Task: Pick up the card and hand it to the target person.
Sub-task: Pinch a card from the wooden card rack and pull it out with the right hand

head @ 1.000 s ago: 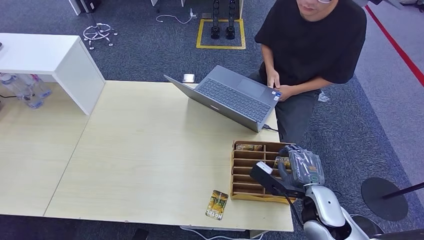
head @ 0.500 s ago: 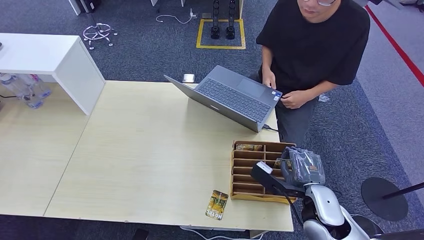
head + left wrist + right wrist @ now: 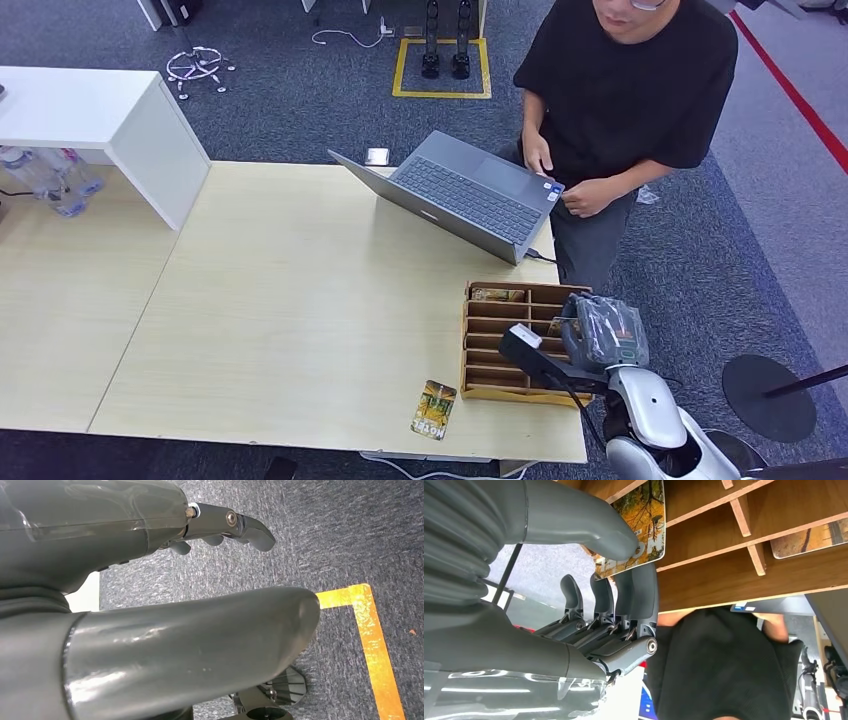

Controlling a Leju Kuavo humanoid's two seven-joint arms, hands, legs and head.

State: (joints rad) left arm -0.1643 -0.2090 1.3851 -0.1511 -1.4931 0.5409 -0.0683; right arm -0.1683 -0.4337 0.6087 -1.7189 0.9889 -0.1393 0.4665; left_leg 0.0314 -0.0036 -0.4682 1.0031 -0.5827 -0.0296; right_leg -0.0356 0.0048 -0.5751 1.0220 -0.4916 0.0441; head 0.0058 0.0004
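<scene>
While the right robot hand (image 3: 600, 333) sits at the near right corner of the wooden slotted organizer (image 3: 490, 352), the right wrist view shows its thumb (image 3: 589, 527) pressed on the face of an autumn-tree card (image 3: 642, 520) and its dark fingers (image 3: 634, 597) curled at the card's outer edge, so I judge it to be pinching that card where it sits over the slots, with the lift away from the organizer not yet made. By that reading the pick is at the grasp stage, and the carry and handover to the person (image 3: 625, 90) are all left to do. Whether the fingers reach under the card or only meet its edge is hard to tell, since the thumb and the card hide the contact. From the head view the hand's wrapped back covers only part of the card and the slots under it. The left robot hand (image 3: 220, 530) hangs over blue-grey carpet with nothing in it and its fingers loosely apart. Near the front edge of the worktop (image 3: 300, 300) lies a separate card (image 3: 433, 409), just beside the organizer; another card (image 3: 497, 295) rests in the organizer's far row. Farther off, the person stands past an open laptop (image 3: 455, 195), both hands near its far corner; the face is cut off by the frame's top.
</scene>
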